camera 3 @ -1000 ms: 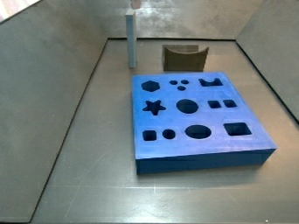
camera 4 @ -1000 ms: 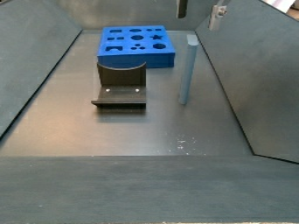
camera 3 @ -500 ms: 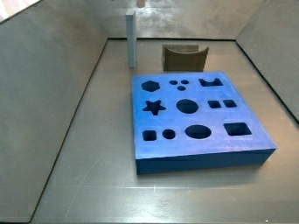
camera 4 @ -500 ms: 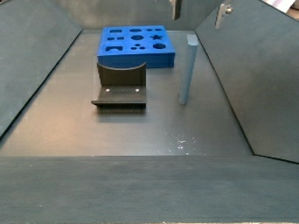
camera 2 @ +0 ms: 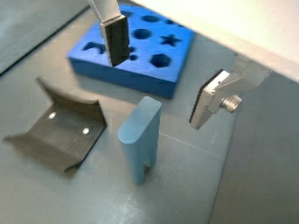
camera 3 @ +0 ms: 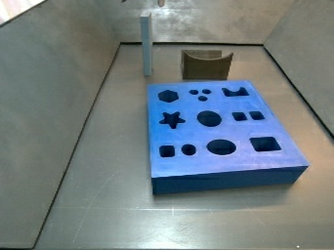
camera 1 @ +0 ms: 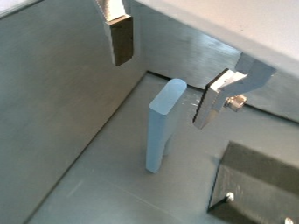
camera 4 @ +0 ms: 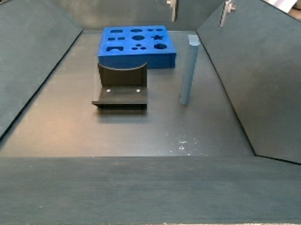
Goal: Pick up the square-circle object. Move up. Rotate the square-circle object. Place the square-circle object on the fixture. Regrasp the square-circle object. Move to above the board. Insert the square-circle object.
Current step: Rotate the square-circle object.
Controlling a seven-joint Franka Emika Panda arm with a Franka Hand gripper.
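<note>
The square-circle object (camera 3: 146, 47) is a slim light blue-grey peg standing upright on the grey floor (camera 4: 186, 70), held by nothing. My gripper (camera 4: 199, 18) hangs open above it, at the upper edge of both side views (camera 3: 154, 5). In both wrist views the peg's top (camera 1: 162, 127) (camera 2: 140, 144) lies between the spread fingers (camera 1: 121, 39) (camera 2: 114, 39) and below their tips, touching neither. The dark fixture (camera 4: 121, 88) (camera 3: 204, 64) stands beside the peg, its notch empty. Beyond it lies the blue board (camera 4: 139, 44) (camera 3: 222, 132) with dark cut-outs.
Sloping grey walls (camera 3: 78, 59) (camera 4: 247, 97) enclose the floor on all sides; the peg stands close to one wall. In the wrist views the fixture (camera 2: 59, 131) (camera 1: 263, 184) and the board (camera 2: 128, 48) lie near the peg.
The two fingers have turned above the peg, still wide open and at the same height. The peg, fixture and board have not moved.
</note>
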